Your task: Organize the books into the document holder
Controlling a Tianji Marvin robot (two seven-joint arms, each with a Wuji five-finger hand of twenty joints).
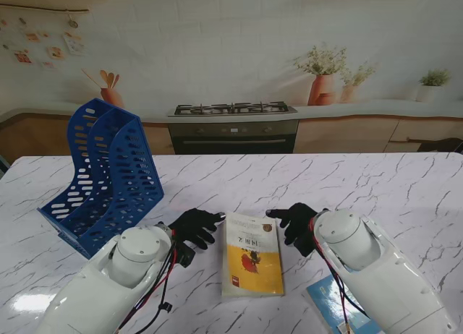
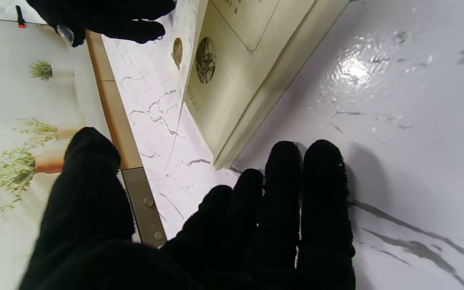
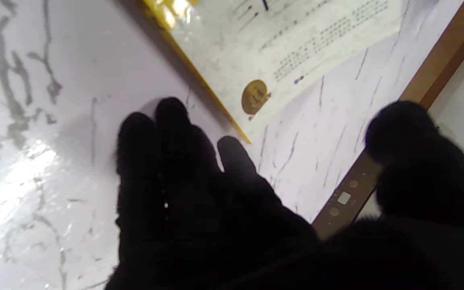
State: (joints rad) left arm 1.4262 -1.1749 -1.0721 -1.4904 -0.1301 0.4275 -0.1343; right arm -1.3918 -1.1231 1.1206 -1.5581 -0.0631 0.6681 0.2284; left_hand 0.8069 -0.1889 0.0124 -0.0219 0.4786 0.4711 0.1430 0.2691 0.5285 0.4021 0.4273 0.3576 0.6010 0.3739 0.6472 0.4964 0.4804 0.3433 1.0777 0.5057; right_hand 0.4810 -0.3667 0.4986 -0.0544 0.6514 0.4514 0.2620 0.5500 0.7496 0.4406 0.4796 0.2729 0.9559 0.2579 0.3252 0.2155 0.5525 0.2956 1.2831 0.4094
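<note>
While the book (image 1: 252,253) is lying flat, it is being flanked by the left hand (image 1: 194,226) and right hand (image 1: 295,222), both spread and empty. The blue document holder (image 1: 105,173) is standing well left; a second book (image 1: 334,307) is being partly hidden under the right arm.

A book (image 1: 252,254) lies flat on the table (image 1: 376,189), near me and about midway across. The left hand (image 1: 195,227) sits just beside its far left corner, the right hand (image 1: 296,223) just beside its far right corner. The document holder (image 1: 101,175) stands farther away, left of the book. A second book (image 1: 329,305) lies at the near right, partly under the right arm.
</note>
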